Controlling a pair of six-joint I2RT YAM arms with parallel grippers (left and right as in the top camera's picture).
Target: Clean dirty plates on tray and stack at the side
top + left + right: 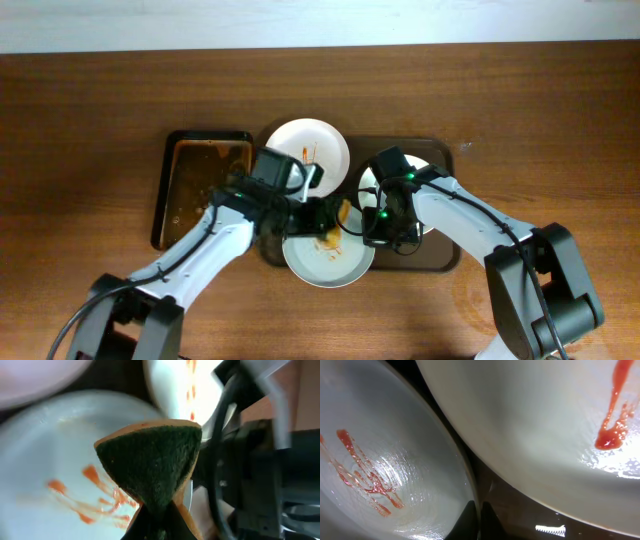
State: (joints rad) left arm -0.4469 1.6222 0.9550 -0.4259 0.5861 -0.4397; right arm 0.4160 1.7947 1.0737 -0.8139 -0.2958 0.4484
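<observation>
Left fingers (133,529) pinch a sponge (150,465) over the streaked front plate (330,265), whose rim the right fingers (466,522) grip.

Three white plates on the brown tray (446,258): the far plate (307,148) at its far-left corner; the near plate (325,264) at its near edge; the right plate (366,180) on its right half, mostly hidden; two trays: the brown one, and a narrower black tray (190,190) just left of it; one sponge (343,212) above its middle; two arms, the left arm (215,240) and the right arm (470,215), reaching over it.
</observation>
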